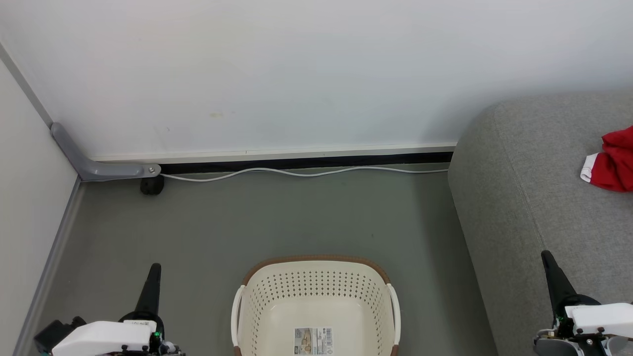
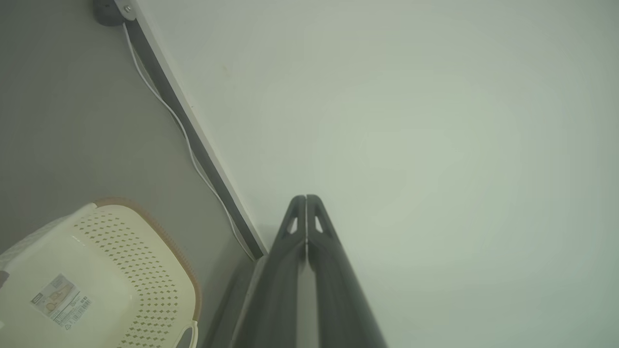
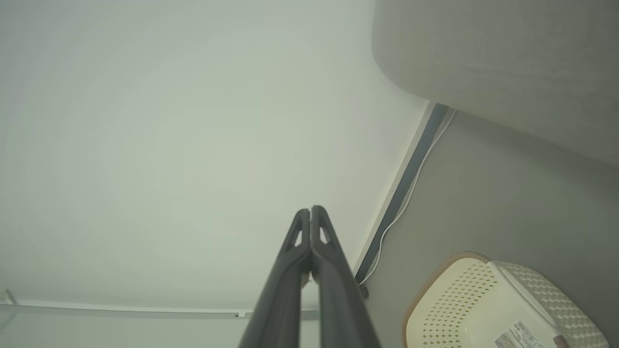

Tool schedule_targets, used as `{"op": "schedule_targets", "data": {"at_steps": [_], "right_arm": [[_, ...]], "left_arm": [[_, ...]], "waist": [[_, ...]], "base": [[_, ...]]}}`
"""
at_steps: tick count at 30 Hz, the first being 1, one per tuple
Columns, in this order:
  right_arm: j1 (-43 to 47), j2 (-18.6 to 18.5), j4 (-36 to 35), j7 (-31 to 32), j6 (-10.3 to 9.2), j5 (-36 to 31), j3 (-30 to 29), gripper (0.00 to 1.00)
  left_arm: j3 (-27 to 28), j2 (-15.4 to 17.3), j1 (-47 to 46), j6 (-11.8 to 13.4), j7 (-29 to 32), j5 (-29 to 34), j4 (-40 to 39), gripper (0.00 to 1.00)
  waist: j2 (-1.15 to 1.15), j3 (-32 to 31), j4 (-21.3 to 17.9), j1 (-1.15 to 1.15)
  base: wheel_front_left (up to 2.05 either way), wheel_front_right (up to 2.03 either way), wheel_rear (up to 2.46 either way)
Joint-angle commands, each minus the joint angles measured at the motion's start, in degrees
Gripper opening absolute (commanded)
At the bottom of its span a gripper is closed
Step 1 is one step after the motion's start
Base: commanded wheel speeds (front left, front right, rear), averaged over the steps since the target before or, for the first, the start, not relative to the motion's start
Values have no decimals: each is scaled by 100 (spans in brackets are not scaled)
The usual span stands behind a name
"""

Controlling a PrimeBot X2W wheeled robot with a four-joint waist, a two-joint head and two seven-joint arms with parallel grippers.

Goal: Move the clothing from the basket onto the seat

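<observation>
The cream perforated basket (image 1: 316, 306) with a brown rim stands on the grey floor at the bottom centre, holding nothing but a label on its bottom; it shows too in the left wrist view (image 2: 96, 280) and the right wrist view (image 3: 498, 304). Red clothing (image 1: 613, 160) with white trim lies on the grey seat (image 1: 539, 198) at the right edge, partly cut off by the frame. My left gripper (image 1: 154, 269) is shut, left of the basket (image 2: 306, 199). My right gripper (image 1: 546, 257) is shut over the seat's front part (image 3: 310, 210).
A white wall (image 1: 296, 74) runs behind, with a dark skirting strip and a white cable (image 1: 296, 173) along the floor. A grey bracket (image 1: 94, 165) sits in the left corner by a side wall (image 1: 24, 207). Open grey floor (image 1: 277, 217) lies between basket and wall.
</observation>
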Motion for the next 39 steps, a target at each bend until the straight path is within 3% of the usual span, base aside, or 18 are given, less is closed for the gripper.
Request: {"op": "schedule_targets", "data": {"at_steps": [1, 18, 39], "right_arm": [[-215, -29, -206, 75, 8, 184, 56, 0], [-227, 82, -346, 367, 9, 1154, -139, 0], [-227, 83, -347, 367, 9, 1161, -139, 0]], "left_arm": [[198, 90, -376, -83, 60, -196, -178, 0], [330, 99, -525, -243, 346, -1281, -214, 0], [330, 99, -525, -244, 347, -1287, -215, 0]], "waist": [[0, -1, 2, 0], [0, -9, 21, 0], [0, -9, 21, 0]], "base": [[0, 0, 0], [0, 0, 0], [0, 0, 0]]}}
